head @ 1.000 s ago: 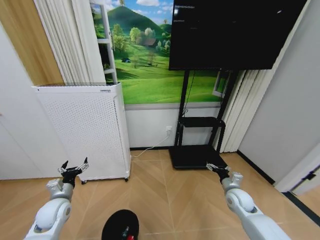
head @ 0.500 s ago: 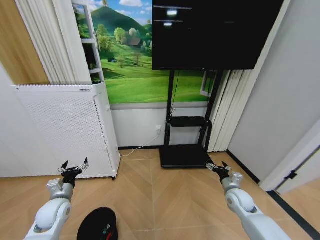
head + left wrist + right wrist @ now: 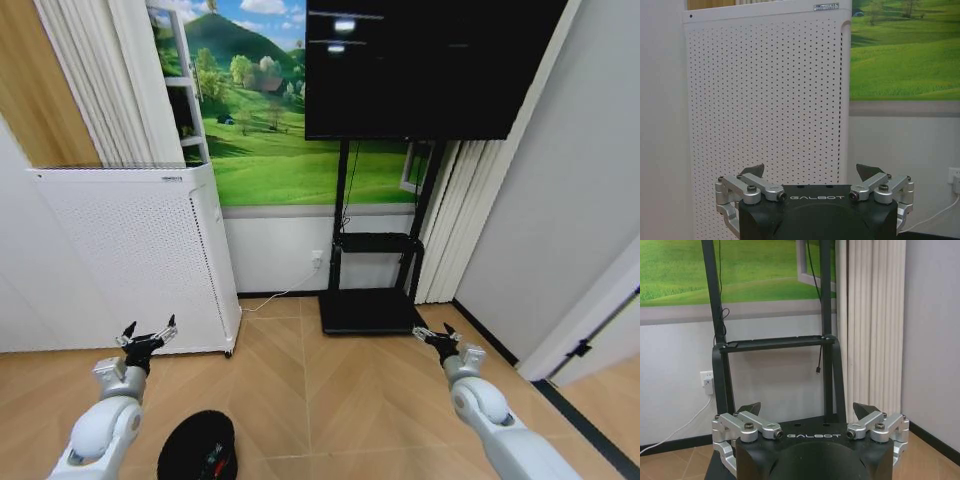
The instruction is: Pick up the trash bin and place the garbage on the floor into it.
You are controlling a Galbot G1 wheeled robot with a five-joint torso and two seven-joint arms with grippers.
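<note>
Parquet floor point(image 3: 330, 400) in a light tan chevron pattern is being seen from the head view, with the trash bin point(image 3: 197, 447) standing on it at the lower edge, just beside the left arm and in front of the tall white perforated appliance point(image 3: 135, 255). Something small with red and green in it is being glimpsed inside the bin's round black rim, but what it is cannot be told. The left pincer point(image 3: 146, 338) is being held forward and low in the air, above and a little behind the bin, apart from it, with its fingers spread and nothing between them; in the left wrist view the left pincer point(image 3: 813, 174) is being shown facing the perforated appliance point(image 3: 765, 95), its dark fingertips point(image 3: 754, 170) well apart. The right pincer point(image 3: 437, 338) is being held forward at about the same height on the other side, over bare floor, in front of the black TV stand point(image 3: 375, 280), with its fingers spread and empty as well. In the right wrist view the right pincer point(image 3: 807, 411) is being pointed toward the black stand point(image 3: 777, 370) and the white pleated curtain point(image 3: 872, 325) beside it. A dark screen point(image 3: 430, 65) is being carried on the stand, and a green landscape mural point(image 3: 270, 130) is being shown on the wall behind.
</note>
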